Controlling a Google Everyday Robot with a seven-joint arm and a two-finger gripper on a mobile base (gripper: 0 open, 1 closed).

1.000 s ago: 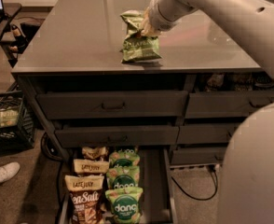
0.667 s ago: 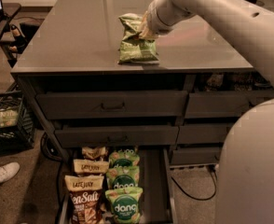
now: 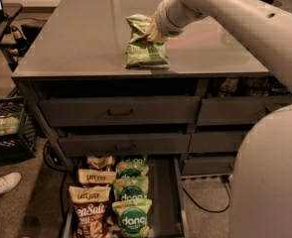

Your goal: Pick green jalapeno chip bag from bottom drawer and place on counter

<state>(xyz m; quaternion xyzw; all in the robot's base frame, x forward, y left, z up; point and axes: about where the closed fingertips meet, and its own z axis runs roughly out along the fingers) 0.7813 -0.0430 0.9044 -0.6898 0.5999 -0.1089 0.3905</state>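
Observation:
The green jalapeno chip bag is a pale olive-green crinkly bag resting on the counter near its front edge. My gripper is at the bag's upper right part, touching it, with the white arm reaching in from the right. The bottom drawer is pulled open below, with rows of snack bags inside.
In the drawer lie brown-and-cream Late July and Sea Salt bags and bright green dang bags. Closed dark drawers sit above. A black crate and a white shoe are on the floor at left. My white body fills the right.
The bag and my gripper on it have shifted slightly left on the counter. The bag stays on the counter surface.

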